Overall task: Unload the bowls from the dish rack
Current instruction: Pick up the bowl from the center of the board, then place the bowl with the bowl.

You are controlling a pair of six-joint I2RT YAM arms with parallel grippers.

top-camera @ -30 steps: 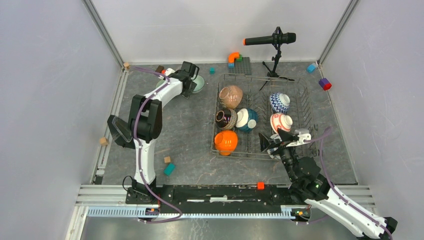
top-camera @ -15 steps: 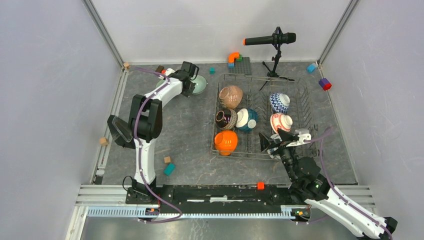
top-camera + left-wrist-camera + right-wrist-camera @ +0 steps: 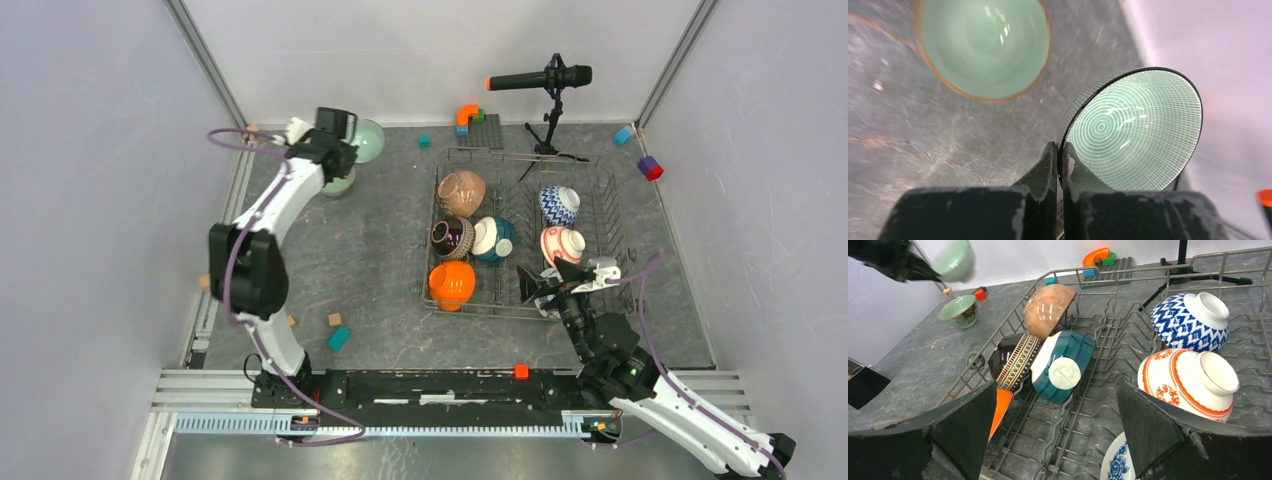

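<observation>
— Is the light good?
— Bright and even from overhead; the dish rack (image 3: 517, 200) throws only faint, short shadows on the table (image 3: 380, 250).
— Anything blurred?
— In the left wrist view the pale green bowl (image 3: 983, 47) is smeared. White glare streaks sit inside it and the ringed bowl (image 3: 1133, 130).

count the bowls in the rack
7: brown, striped, teal, orange on its left; zigzag, red-white, flowered one by the right hand on its right. More may hide.

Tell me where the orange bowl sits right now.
In the top view, the orange bowl lies in the near-left corner of the dish rack, just in front of the dark striped bowl.
</observation>
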